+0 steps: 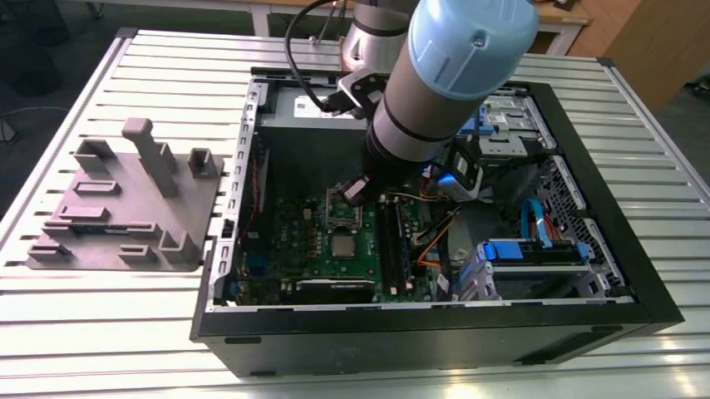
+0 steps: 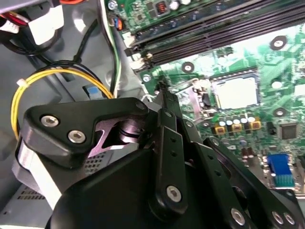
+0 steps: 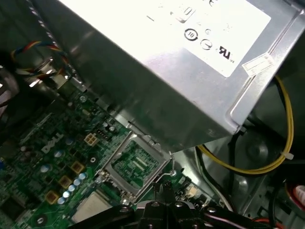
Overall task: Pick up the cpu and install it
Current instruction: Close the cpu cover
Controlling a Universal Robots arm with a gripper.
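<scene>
Your tool (image 1: pixel 357 193) hangs low inside the open case, over the green motherboard (image 1: pixel 332 249); its jaws are shut on nothing. The cpu (image 1: pixel 345 246), square with matte silver-grey top, lies flat on that board beside the socket's lifted metal frame (image 3: pixel 136 162).

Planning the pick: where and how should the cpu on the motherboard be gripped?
Probably pinch the cpu by two opposite edges, coming straight down from above: it lies flat on the motherboard, thin, so only its rim offers purchase.
</scene>
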